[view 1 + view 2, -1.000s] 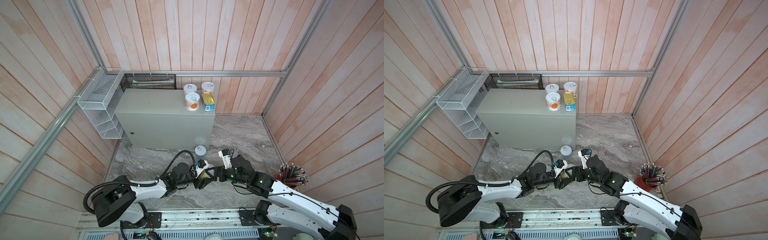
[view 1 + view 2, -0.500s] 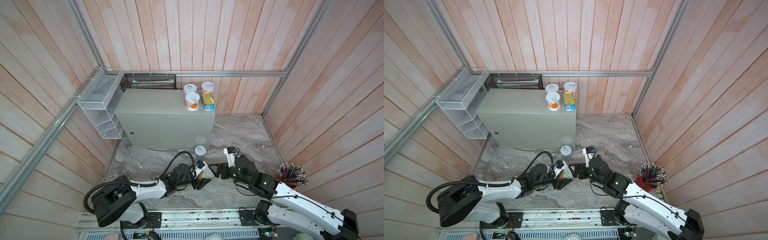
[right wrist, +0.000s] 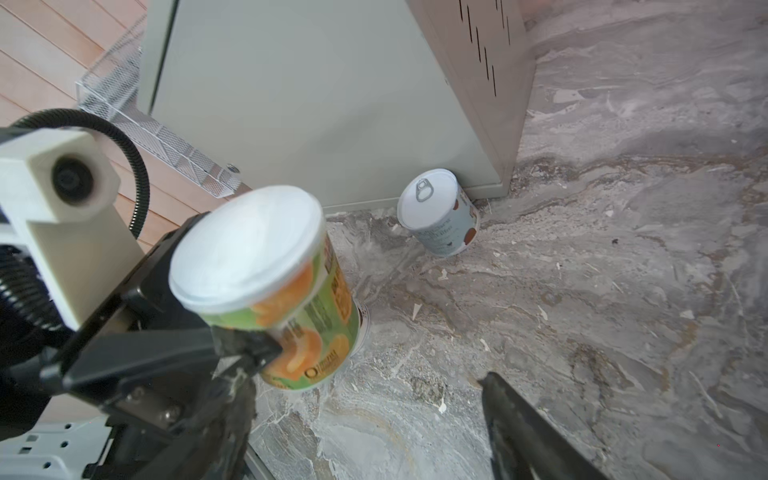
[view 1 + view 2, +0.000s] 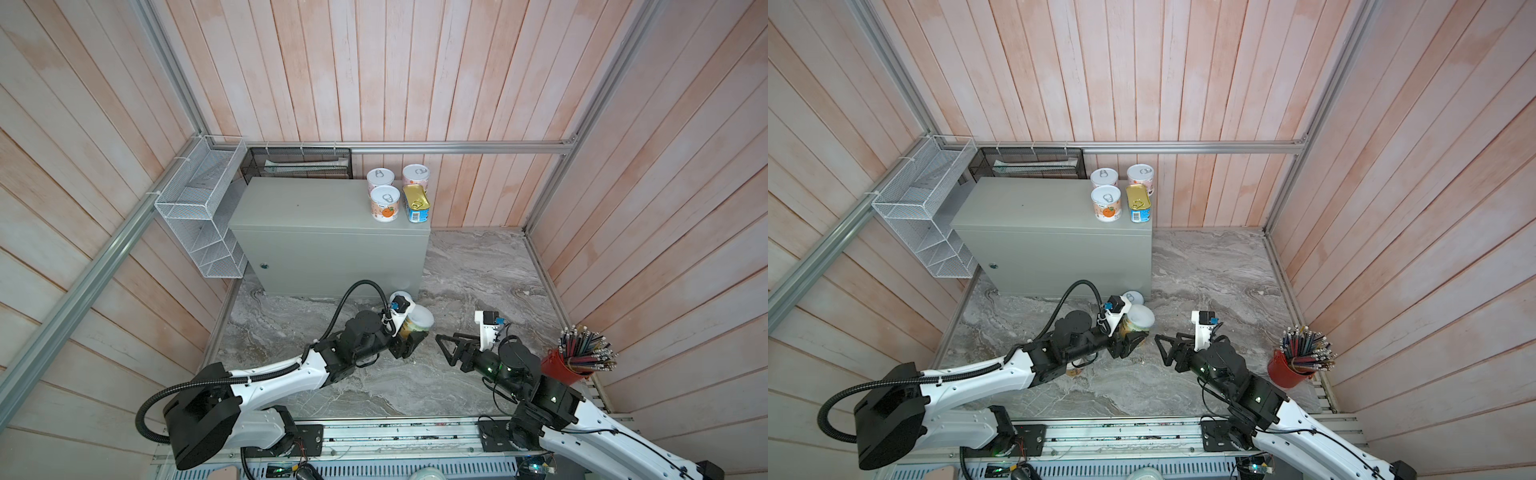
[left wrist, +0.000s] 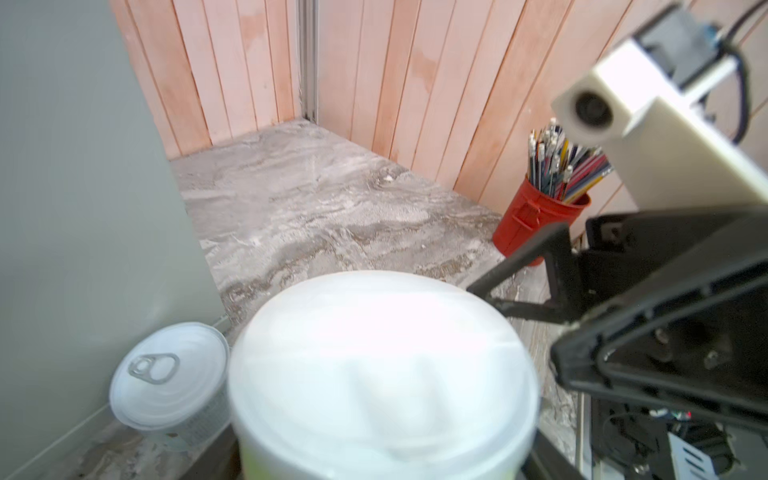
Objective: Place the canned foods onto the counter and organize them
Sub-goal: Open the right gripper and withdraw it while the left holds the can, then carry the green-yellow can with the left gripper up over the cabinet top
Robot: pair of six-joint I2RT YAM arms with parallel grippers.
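Can point(image 3: 291, 299), white lid, green label, orange fruit, held in left tool point(image 4: 411, 341)

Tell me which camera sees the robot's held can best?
The right wrist view: the held can shows white lid and orange-green label. Left wrist view shows only a blurry lid; both top views show it tiny.

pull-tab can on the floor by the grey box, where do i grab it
Grip the pull-tab can by its round side wall, fingers across its width, coming from the open marble side. It stands upright close to the grey box, so that side is blocked.
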